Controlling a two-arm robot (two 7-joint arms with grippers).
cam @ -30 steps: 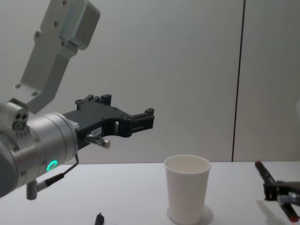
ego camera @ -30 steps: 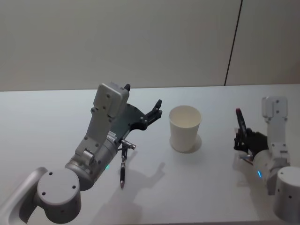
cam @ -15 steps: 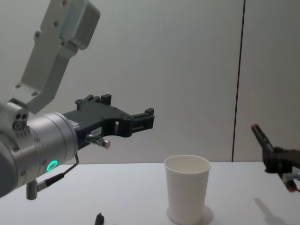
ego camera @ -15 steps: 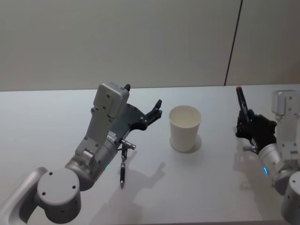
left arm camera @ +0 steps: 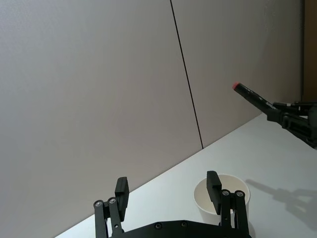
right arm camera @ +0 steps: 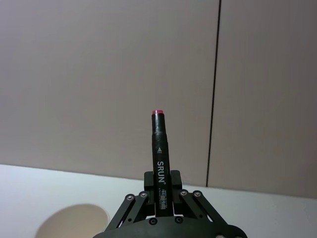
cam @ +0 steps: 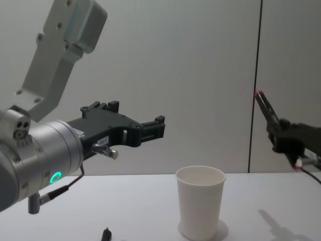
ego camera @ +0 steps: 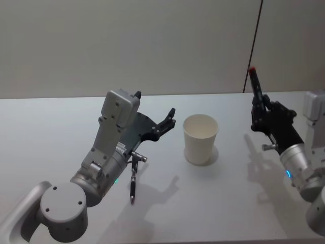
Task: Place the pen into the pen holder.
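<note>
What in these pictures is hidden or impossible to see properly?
Lower end of the pen: right wrist view, buried in the right end effector.
Floor of the pen holder: head view, hidden by its own wall.
Base of the pen holder: left wrist view, behind the left end effector.

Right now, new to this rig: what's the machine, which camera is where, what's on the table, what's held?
This is a two-armed robot with a gripper on each arm. Two pictures come from its head and chest, facing the table; two from cameras on its wrists. On the white table stands a plain white paper cup, the pen holder. A thin dark pen-like item lies near the left arm. The right gripper is shut on a black marker pen with a red end, held in the air right of the cup, red end up. The left gripper is open, raised left of the cup.
</note>
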